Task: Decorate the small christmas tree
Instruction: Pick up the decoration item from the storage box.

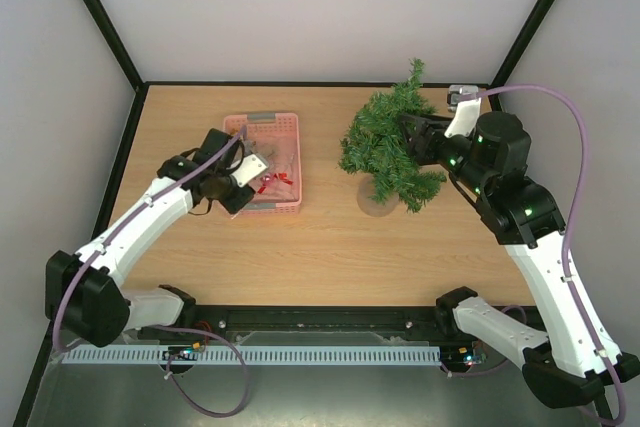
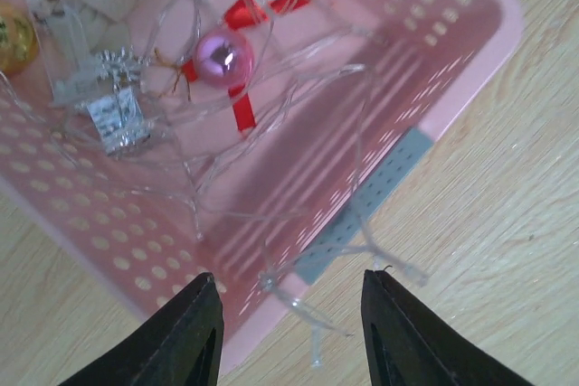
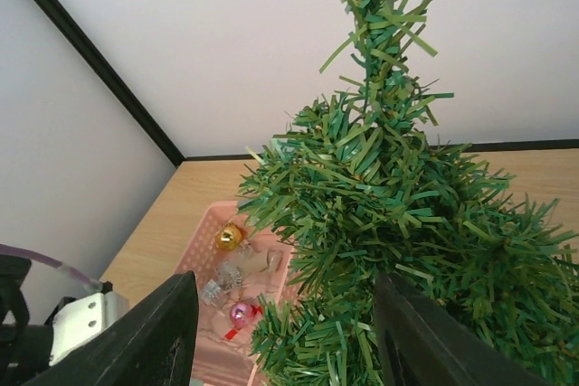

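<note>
The small christmas tree [image 1: 388, 147] stands right of centre on its round pale base [image 1: 377, 204], bushy and green. My right gripper [image 1: 410, 130] reaches into its branches from the right. In the right wrist view the tree [image 3: 389, 196] fills the space by the right finger, and the right gripper [image 3: 285, 285] is open, clamping nothing. My left gripper [image 1: 248, 175] hovers over the near corner of the pink basket [image 1: 290, 127]. In the left wrist view the left gripper [image 2: 289, 279] is open, and a clear light string [image 2: 293, 304] trails over the basket's edge [image 2: 271, 309] between the fingers.
Inside the basket lie a pink ball with red ribbon [image 2: 223, 58], a silver gift box [image 2: 118, 117], a gold ball [image 2: 11, 38] and tangled clear wire. Pale walls with black frame bars [image 1: 100, 22] close in the wooden table [image 1: 330, 257] at the back and sides.
</note>
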Available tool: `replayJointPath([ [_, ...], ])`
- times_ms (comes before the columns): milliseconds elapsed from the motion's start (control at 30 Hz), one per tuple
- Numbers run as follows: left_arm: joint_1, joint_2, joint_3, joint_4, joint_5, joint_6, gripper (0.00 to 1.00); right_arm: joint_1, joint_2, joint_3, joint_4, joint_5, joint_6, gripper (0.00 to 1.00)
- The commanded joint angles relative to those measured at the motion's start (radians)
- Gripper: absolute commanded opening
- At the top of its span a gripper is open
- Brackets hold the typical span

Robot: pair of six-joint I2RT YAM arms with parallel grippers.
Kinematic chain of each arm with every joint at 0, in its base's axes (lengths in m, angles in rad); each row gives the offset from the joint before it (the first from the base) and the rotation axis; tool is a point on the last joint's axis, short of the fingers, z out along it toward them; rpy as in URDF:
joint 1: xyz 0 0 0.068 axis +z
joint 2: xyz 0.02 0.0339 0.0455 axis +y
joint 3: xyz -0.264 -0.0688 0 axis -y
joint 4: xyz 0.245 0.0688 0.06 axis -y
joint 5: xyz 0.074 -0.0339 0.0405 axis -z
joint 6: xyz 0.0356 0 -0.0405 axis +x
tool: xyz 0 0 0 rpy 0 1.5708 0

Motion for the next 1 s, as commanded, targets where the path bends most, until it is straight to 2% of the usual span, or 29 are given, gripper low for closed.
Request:
replayJointPath([
  [0,0.037,-0.012,-0.076,0.025,0.024,0.127,0.44,0.001,-0.015,0.027,0.002,-0.027,-0.005,0.52],
  [233,0.040,-0.010,-0.116,0.022,0.034,0.157,0.45,0.001,-0.013,0.039,-0.004,-0.019,-0.016,0.52],
  [467,0.037,0.053,-0.086,0.034,0.087,0.174,0.45,0.001,-0.013,0.040,0.012,-0.025,-0.018,0.52],
  [767,0.032,0.095,-0.087,0.098,0.138,0.183,0.27,0.002,-0.012,0.042,0.009,-0.036,-0.020,0.52],
  [967,0.032,0.117,-0.096,0.105,0.121,0.183,0.22,0.002,-0.019,0.043,0.004,-0.029,-0.022,0.52],
])
